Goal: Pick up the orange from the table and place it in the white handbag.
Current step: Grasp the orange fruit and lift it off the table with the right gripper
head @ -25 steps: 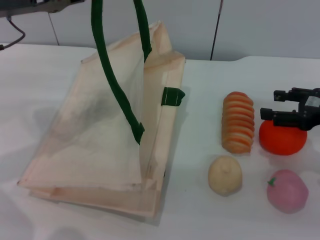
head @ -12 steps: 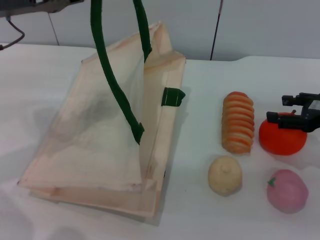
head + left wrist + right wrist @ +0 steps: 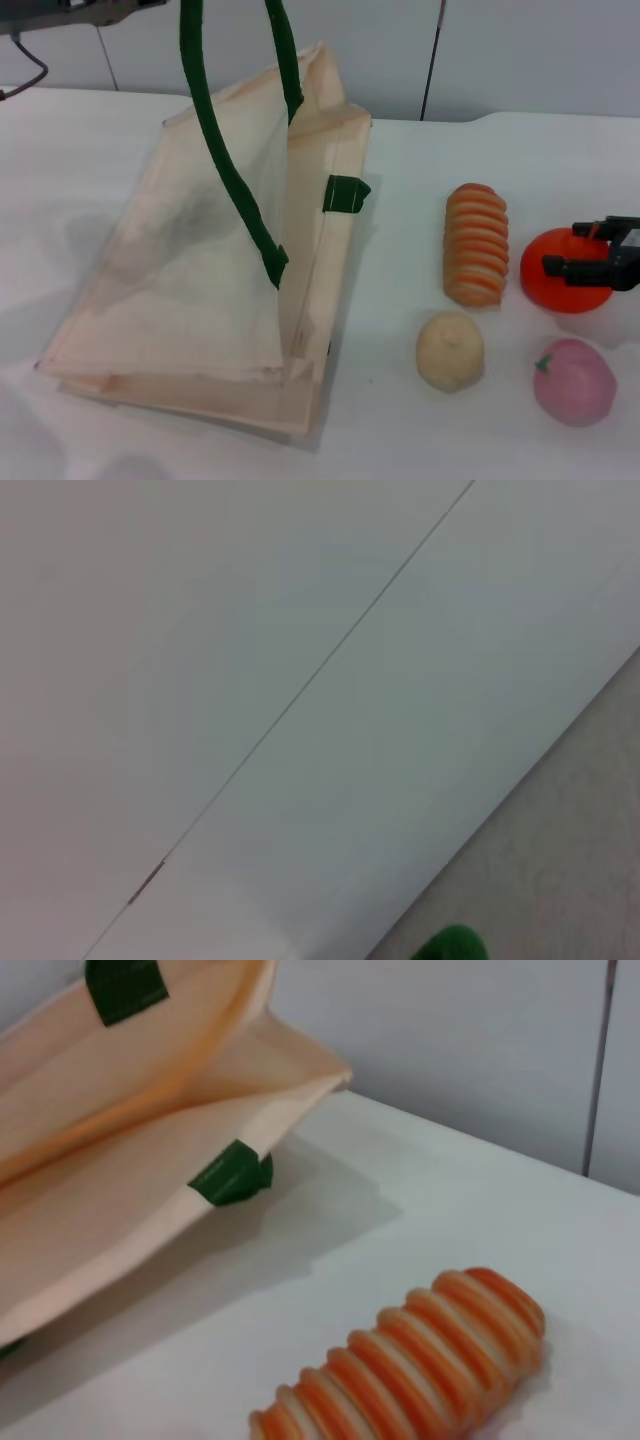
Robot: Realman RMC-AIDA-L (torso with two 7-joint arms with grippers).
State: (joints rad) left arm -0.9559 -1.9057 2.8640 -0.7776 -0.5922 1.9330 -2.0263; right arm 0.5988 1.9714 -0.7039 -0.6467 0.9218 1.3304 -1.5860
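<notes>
The orange (image 3: 560,290) sits on the white table (image 3: 420,170) at the right, beside the ribbed piece. My right gripper (image 3: 586,248) is open and hangs over the orange's right half, with one dark finger (image 3: 572,266) across its top. The white handbag (image 3: 200,260) lies at the left with its mouth propped open. Its green rope handles (image 3: 225,170) rise out of the top of the head view. The bag also shows in the right wrist view (image 3: 110,1160); the orange does not. My left arm (image 3: 70,10) shows at the top left; its gripper is out of view.
An orange-and-cream ribbed oblong piece (image 3: 477,245) lies left of the orange and shows in the right wrist view (image 3: 420,1360). A cream round piece (image 3: 450,350) and a pink fruit with a green stem (image 3: 574,382) lie nearer the front. A grey wall (image 3: 500,50) backs the table.
My right gripper has moved right and toward the front, from over the orange's far top to its right half. The orange, bag and other fruits have stayed put.
</notes>
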